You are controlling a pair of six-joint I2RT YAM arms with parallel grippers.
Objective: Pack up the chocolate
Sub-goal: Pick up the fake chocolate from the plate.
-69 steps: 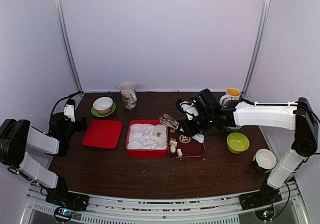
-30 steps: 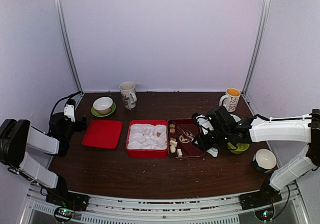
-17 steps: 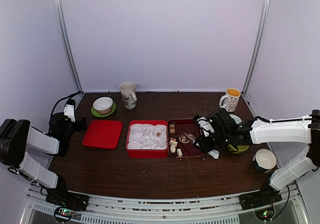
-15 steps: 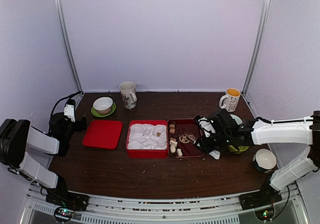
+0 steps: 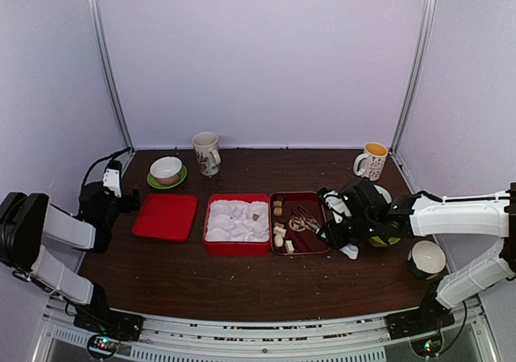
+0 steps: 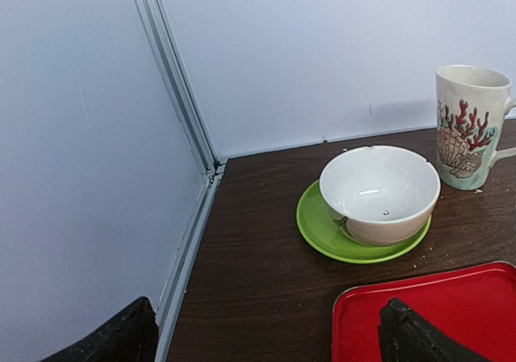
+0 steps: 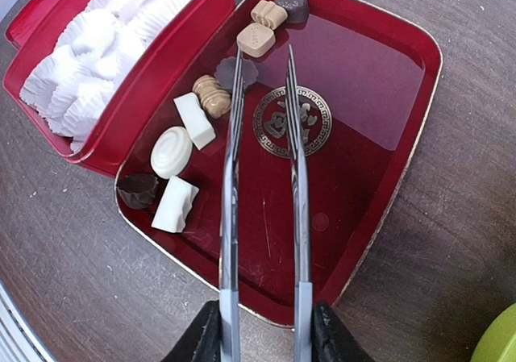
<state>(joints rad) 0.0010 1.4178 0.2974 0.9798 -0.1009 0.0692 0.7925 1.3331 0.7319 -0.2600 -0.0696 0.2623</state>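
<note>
Several chocolates lie along the left side of the dark red tray [image 7: 403,136]: tan blocks [image 7: 256,38], a dark round one [image 7: 235,72], a white oval [image 7: 172,151], a white block [image 7: 175,204] and a dark cup [image 7: 137,189]. One tan piece [image 5: 255,215] sits in the white insert of the red box [image 5: 237,247]. My right gripper [image 7: 266,342] is shut on the metal tongs [image 7: 230,217]. The tong tips stand apart over the tray, the left tip at the dark round piece, and hold nothing. My left gripper [image 6: 266,346] is open and empty at the table's far left, beside the red lid [image 6: 435,314].
A white bowl on a green saucer [image 6: 379,193] and a shell-patterned mug [image 6: 470,124] stand at the back left. A yellow-lined mug [image 5: 372,160], a green bowl [image 5: 390,235] and a white bowl [image 5: 427,257] stand on the right. Metal frame rails run along the walls.
My right arm has swung from above the red box back to the right and lowered. The tongs now point over the dark red tray. The left arm has not moved.
</note>
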